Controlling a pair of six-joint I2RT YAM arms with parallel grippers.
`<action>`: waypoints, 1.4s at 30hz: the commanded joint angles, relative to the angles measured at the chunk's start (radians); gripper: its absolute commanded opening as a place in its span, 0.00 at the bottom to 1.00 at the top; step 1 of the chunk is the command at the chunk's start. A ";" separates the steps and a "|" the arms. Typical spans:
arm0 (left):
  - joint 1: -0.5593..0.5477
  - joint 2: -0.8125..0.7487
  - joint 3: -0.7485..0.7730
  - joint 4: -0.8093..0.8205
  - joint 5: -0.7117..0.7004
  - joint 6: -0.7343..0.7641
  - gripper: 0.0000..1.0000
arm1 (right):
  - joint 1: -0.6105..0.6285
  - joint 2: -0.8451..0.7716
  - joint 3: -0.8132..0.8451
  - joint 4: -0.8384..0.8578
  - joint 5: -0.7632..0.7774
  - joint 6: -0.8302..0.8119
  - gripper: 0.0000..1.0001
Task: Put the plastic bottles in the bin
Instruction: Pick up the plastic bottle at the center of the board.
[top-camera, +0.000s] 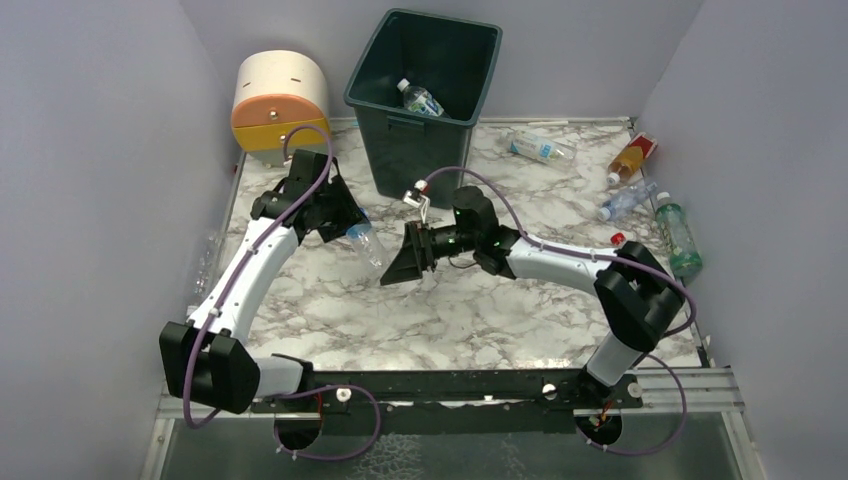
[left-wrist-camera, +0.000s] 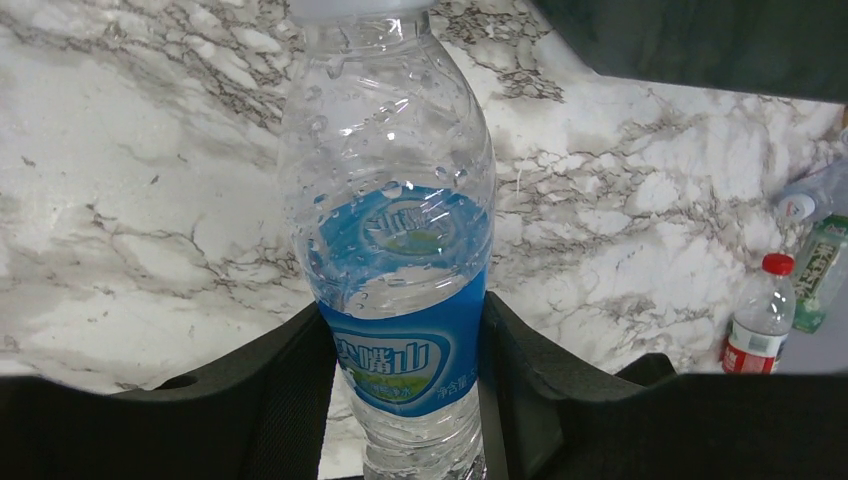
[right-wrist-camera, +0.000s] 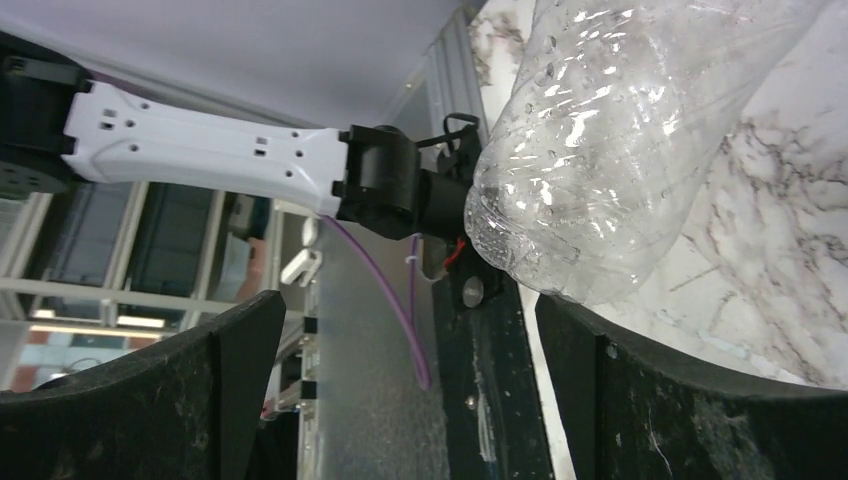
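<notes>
The clear bottle with the blue label is sitting clamped in the left gripper, both fingers pressing on the label. Its cap is running off the top edge of the left wrist view. From above, it is slanting over the desk in front of the bin; whether it is touching the desk cannot be judged. The right gripper is standing wide open just beside it, gripping nothing. A second bottle is lying inside the bin. Loose bottles are lying at the desk's far right, their labels too small to read.
</notes>
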 joint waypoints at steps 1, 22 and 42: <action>-0.004 -0.051 -0.012 0.078 0.085 0.118 0.50 | -0.014 0.034 -0.003 0.167 -0.121 0.121 0.99; -0.005 -0.105 -0.059 0.191 0.304 0.155 0.50 | -0.041 0.150 0.145 0.006 -0.039 0.058 0.99; -0.006 -0.123 -0.025 0.213 0.266 0.133 0.98 | -0.042 0.121 0.145 0.008 -0.042 0.068 0.56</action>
